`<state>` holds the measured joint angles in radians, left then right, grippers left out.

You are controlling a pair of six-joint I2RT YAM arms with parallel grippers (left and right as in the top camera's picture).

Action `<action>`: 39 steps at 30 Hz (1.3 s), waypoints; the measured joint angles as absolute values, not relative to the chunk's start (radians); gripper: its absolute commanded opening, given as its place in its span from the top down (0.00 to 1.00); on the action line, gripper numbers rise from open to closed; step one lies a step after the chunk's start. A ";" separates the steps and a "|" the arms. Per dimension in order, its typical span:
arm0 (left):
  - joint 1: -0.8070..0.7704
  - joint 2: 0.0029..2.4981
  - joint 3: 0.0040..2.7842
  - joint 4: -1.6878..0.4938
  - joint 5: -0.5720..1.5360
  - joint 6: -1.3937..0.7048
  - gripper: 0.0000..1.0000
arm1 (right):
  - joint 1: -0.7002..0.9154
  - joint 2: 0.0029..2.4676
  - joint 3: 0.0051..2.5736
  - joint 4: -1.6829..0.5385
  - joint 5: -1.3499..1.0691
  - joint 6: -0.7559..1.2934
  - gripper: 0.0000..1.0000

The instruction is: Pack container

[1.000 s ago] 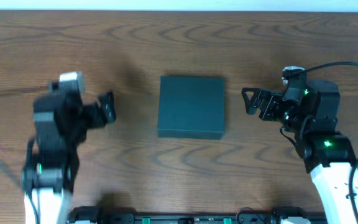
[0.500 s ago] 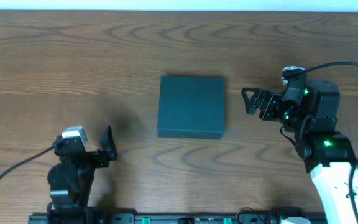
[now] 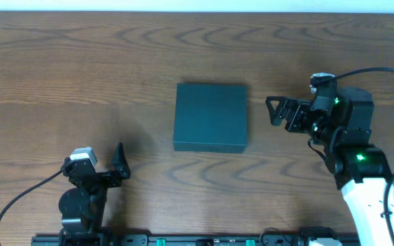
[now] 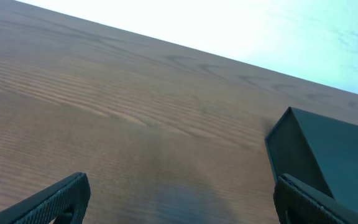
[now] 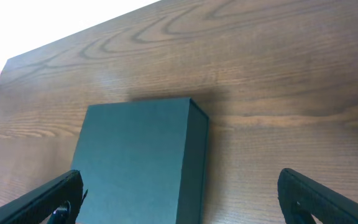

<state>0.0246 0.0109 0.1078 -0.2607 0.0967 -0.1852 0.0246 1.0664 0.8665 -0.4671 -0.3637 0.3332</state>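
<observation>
Left gripper [image 4: 179, 198] is now tucked back at the near edge of the table [image 3: 81, 68]. A second ago it was up level with the container's left side, so it's pulled well away. Its fingers are spread wide with nothing between them. From there the container [image 3: 211, 116] sits ahead and off to its right, well apart, lid closed flat. The box hasn't budged at all. Right gripper [image 3: 273, 113] hasn't moved either: it's parked just beside the container's right side, pointing at it, not touching, fingers spread wide and empty. In its wrist view the box is straight ahead, a bit left.
</observation>
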 measured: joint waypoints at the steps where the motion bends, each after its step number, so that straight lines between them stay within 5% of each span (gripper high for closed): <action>1: 0.025 0.011 0.108 -0.261 0.097 -0.186 0.05 | 0.025 1.066 0.867 -0.467 -0.363 0.333 0.01; 39: 0.025 0.011 0.108 -0.261 0.096 -0.187 0.05 | 0.025 1.066 0.867 -0.557 -0.351 0.329 0.01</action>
<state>0.0246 0.0109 0.1078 -0.2607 0.0959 -0.1871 0.0246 1.0664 0.8665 -0.5571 -0.3508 0.3294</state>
